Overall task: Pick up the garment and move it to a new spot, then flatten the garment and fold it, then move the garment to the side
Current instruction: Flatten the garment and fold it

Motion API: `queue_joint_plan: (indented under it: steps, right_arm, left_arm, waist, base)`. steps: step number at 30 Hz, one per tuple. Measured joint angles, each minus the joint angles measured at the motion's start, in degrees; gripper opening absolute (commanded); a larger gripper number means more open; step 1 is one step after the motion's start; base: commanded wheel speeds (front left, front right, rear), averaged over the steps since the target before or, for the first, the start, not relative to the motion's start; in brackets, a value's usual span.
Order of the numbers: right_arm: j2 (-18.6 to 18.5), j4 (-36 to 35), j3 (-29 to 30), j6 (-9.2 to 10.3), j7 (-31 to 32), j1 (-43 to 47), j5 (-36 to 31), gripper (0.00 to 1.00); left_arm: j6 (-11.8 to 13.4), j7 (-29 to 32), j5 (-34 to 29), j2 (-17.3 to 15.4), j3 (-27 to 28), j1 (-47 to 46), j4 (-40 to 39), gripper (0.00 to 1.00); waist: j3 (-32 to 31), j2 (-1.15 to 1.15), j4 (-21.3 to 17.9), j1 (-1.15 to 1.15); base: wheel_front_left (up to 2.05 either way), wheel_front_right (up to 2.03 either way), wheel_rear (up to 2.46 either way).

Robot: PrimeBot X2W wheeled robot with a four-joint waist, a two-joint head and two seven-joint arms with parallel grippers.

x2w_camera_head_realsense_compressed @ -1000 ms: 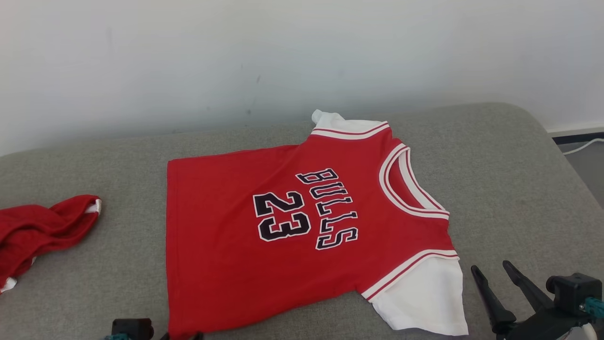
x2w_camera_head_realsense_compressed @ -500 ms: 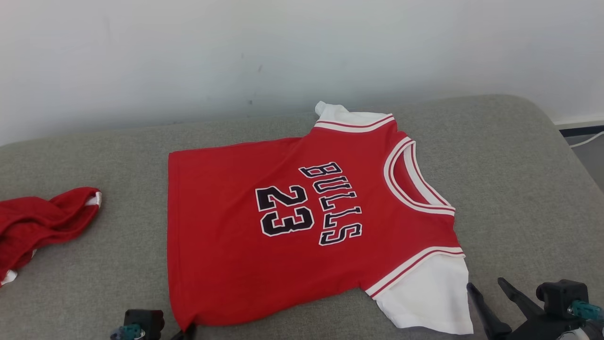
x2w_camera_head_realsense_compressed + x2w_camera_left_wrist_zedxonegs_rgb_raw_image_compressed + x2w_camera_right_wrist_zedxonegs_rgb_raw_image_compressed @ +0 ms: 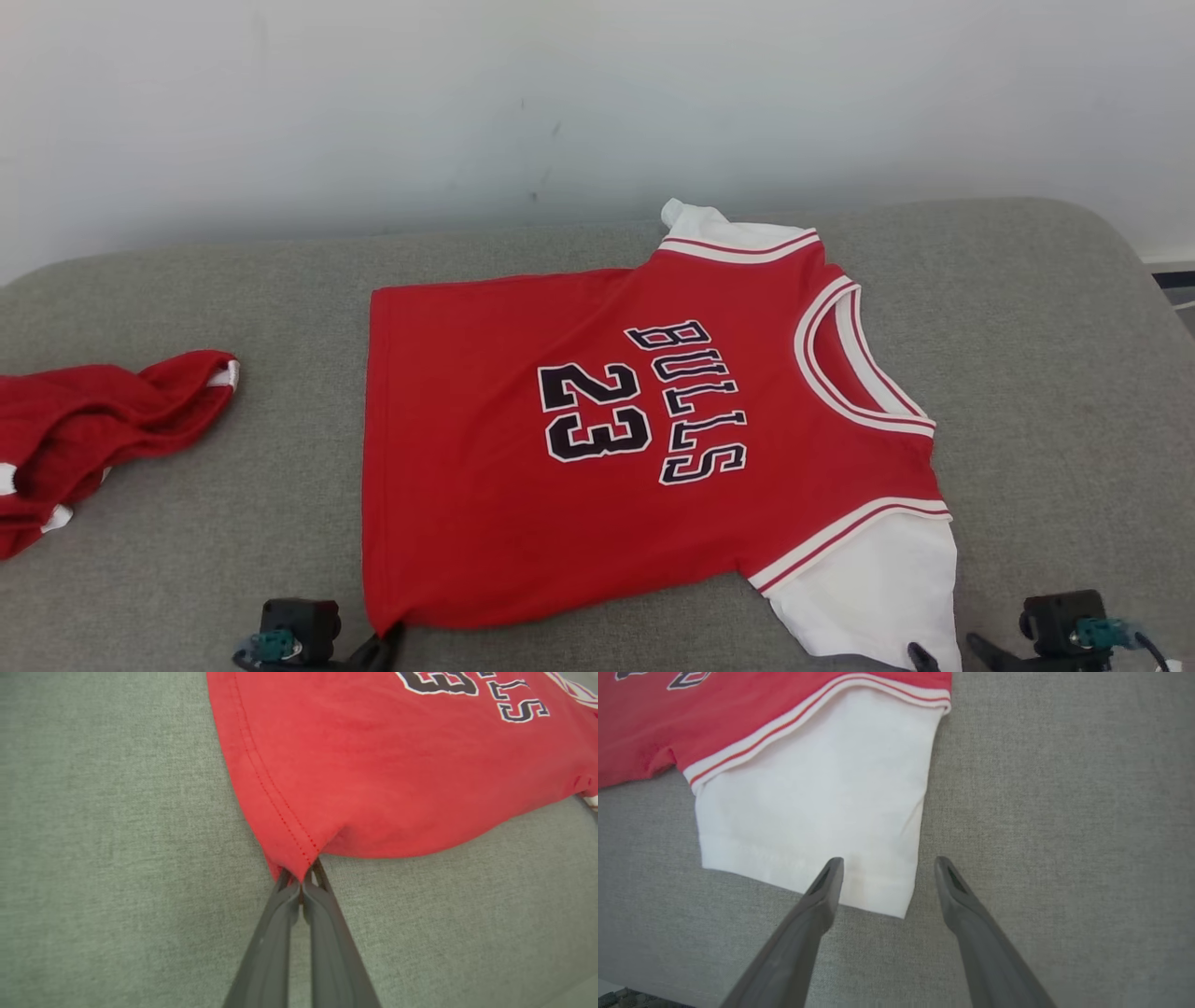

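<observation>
Has the red shirt (image 3: 504, 523) spread flat, lettering up, across the middle of the grey cushion (image 3: 1046, 373), collar toward the right edge and hem toward the left. Pinches the hem corner nearest the front edge in the left gripper (image 3: 301, 877), fingers pressed together on the cloth, with that corner gathered into a small peak. Holds the right gripper (image 3: 887, 865) low at the near white sleeve (image 3: 808, 802), fingers wide apart, one tip over the sleeve's outer end and the other over bare cushion just beside it; cannot tell whether either tip touches. Carries a second red garment (image 3: 93, 420), bunched at the left edge, well apart from the shirt. Ends at a pale wall (image 3: 373, 112) beyond the far edge.
</observation>
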State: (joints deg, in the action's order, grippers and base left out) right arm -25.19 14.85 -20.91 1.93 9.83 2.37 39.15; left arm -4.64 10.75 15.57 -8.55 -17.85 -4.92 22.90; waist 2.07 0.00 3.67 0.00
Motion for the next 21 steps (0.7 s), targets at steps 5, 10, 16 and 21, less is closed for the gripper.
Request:
queue_joint_plan:
  steps: [5,10,16,21]
  right_arm:
    - [0.9,1.6,-1.0,0.01,1.9,-0.2,0.1,0.38]
    - [1.0,2.6,-1.5,0.07,3.7,-0.6,0.2,0.0]
    - [1.3,2.7,-1.4,-0.45,3.7,-2.0,0.3,0.0]
    - [-0.2,2.9,1.6,-0.34,2.1,-1.4,1.6,0.0]
  left_arm:
    - [0.0,-0.6,0.0,0.0,0.0,0.0,0.5,0.0]
    - [0.0,-1.5,0.0,0.0,0.1,0.0,0.8,0.0]
    - [0.0,-2.4,0.2,0.0,0.6,0.1,1.6,0.0]
    - [0.1,-3.3,0.5,-0.3,1.3,0.6,2.3,0.0]
  waist:
    - [-0.1,0.0,0.2,-0.01]
    - [-0.1,0.0,0.2,-0.01]
    - [0.0,0.0,-0.4,-0.01]
    - [-1.2,0.0,-0.7,-0.01]
  base:
    - [0.0,0.0,0.0]
    - [0.0,0.0,0.0]
    - [0.0,0.0,0.0]
    - [0.0,0.0,0.0]
